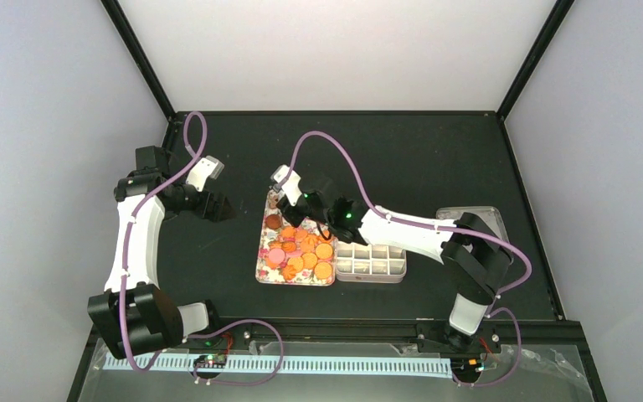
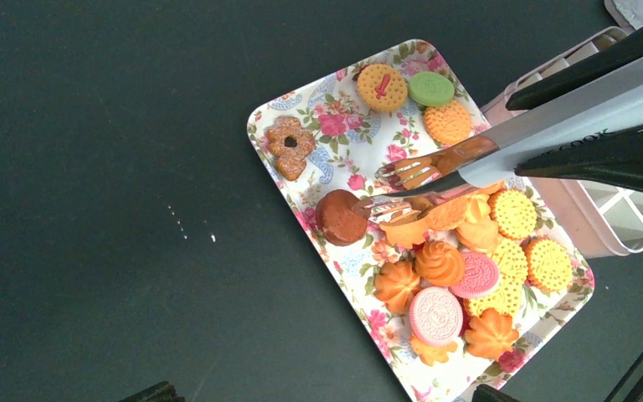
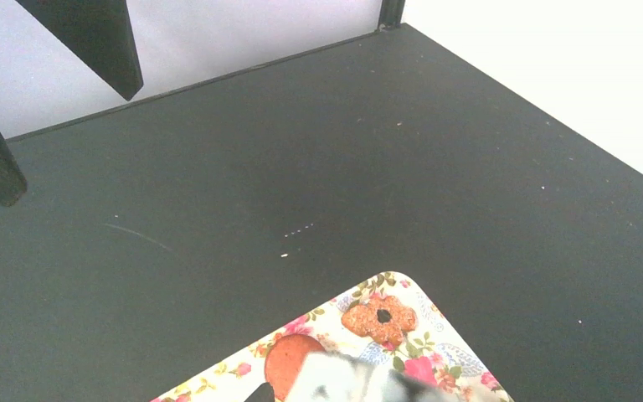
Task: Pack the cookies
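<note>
Pale walls close in a black tabletop point(image 1: 435, 159) on three sides. Around the middle of the desk, a little nearer the near edge than the far one, lies a flower-patterned tray point(image 2: 339, 121), and all the cookies point(image 2: 439, 261) in view are on it. Most are orange and golden and crowd the half of the tray toward the near edge, with two pink ones among them. A green cookie point(image 2: 431, 88), two more golden ones, a brown flower-shaped cookie point(image 2: 290, 144) with a hole and a round brown cookie point(image 2: 341, 217) are spread over the half toward the far edge. Just beside the tray, on the side toward the right edge of the desk, stands a pale divided box point(image 1: 371, 262).

The right gripper point(image 1: 301, 208) reaches over the far half of the tray from the right. It is clamped narrow on the handle of the metal tongs point(image 2: 569, 117), one black finger on each side. The forked tips of the tongs stand slightly apart. The lower tip lies at the rim of the round brown cookie, though whether it touches cannot be told.

The left gripper point(image 1: 215, 206) hangs above bare tabletop between the tray and the left edge of the desk, apart from the tray. Its fingers point(image 3: 92, 42) are spread wide and hold nothing.
</note>
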`<state>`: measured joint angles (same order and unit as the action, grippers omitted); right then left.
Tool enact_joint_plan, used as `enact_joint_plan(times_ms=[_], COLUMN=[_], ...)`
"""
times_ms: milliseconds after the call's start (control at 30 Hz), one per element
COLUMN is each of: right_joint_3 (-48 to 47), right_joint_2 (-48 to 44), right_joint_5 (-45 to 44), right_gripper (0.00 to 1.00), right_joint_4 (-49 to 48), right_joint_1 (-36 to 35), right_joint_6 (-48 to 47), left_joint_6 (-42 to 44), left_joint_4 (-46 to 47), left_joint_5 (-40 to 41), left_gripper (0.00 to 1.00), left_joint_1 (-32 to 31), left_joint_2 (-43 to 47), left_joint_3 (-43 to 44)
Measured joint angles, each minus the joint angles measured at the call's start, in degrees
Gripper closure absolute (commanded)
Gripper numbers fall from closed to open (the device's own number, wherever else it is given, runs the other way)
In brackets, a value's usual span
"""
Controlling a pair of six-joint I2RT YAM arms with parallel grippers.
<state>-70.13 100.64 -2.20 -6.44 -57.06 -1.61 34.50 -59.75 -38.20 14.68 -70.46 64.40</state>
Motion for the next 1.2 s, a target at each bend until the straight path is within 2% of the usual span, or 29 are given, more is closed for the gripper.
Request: enact_joint_plan(times_ms=[533,833,1200], right_joint_3=[0.5,0.5,0.5], right_joint_2=[-0.4,-4.8,-1.0], right_joint_5=[1.8,2.7,5.0], right_gripper=[0.7,0.69,0.67], right_joint_4=[0.3,1.2,1.7], right_joint_1=[0.2,0.2,0.2], right_joint_6=[-1.0,-1.1,-1.2], left_joint_6=[0.0,0.0,0.0], left_joint_4=[-0.3,-0.3,-0.5], left_joint_5=[0.0,0.0,0.0], left_gripper=[0.07,0.07,0.08], left_joint_1=[0.0,0.0,0.0], left_joint_2=[0.0,0.0,0.0], left_joint_3=[0.0,0.0,0.0])
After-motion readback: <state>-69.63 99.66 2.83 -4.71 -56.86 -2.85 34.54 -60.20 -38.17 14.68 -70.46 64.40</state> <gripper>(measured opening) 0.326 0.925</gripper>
